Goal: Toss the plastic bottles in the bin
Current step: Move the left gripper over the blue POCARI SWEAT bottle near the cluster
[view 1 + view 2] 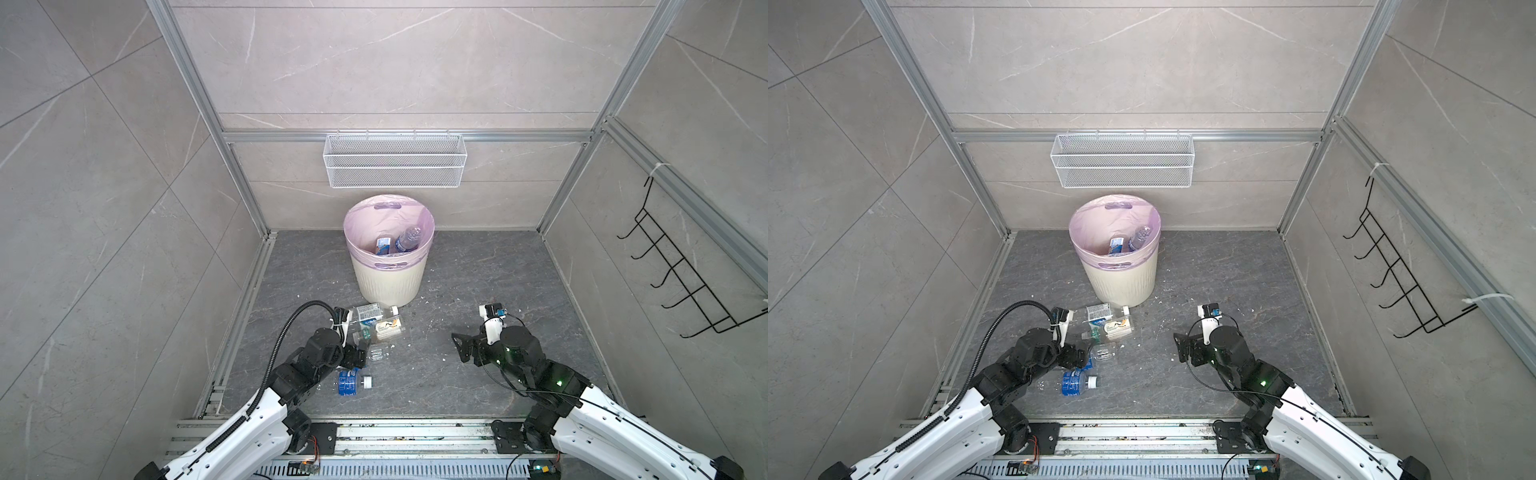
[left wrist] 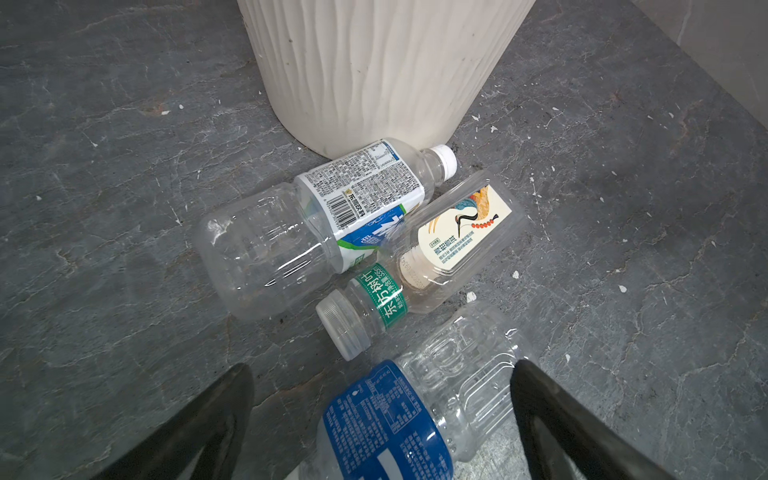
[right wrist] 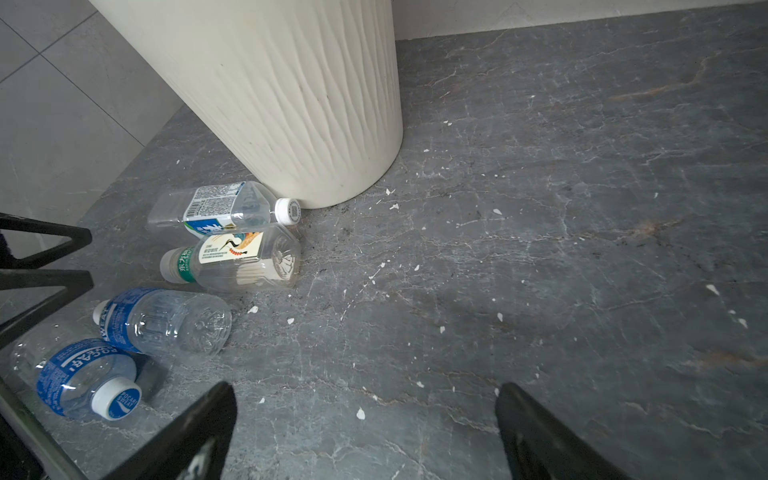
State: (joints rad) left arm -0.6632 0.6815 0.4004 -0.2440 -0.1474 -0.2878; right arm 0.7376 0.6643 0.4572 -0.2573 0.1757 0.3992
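Left tool [image 2: 382, 368] low, seemingly astride bottle [image 2: 386, 419]

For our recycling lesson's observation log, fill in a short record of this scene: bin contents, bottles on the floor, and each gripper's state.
Bin: round cream ribbed plastic wastebasket with pink liner, upright
Inside bin: two clear plastic bottles showing
On floor, lying down: white-labelled bottle, cream-labelled bottle, farther blue-labelled bottle, nearer blue-labelled bottle
Left gripper: open, over farther blue-labelled bottle
Right gripper: open, over bare grey floor
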